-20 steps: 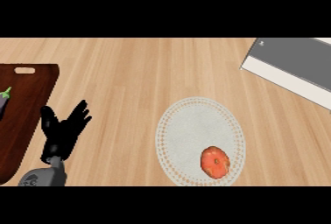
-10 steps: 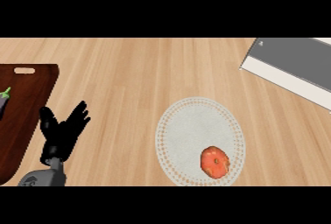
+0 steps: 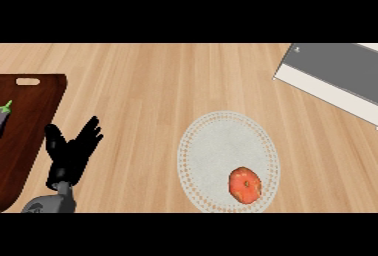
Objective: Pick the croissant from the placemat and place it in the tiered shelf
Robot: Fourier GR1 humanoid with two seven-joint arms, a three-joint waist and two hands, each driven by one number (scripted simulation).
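An orange-red croissant lies on the lower right part of a round pale placemat near the counter's front. The grey tiered shelf with a white edge stands at the upper right corner. My left hand rests at the lower left, fingers up and spread, holding nothing, well left of the placemat. No right hand shows in the head view.
A dark wooden cutting board lies along the left edge, with the tip of an eggplant on it. Bare wooden counter stretches between the board, the placemat and the shelf.
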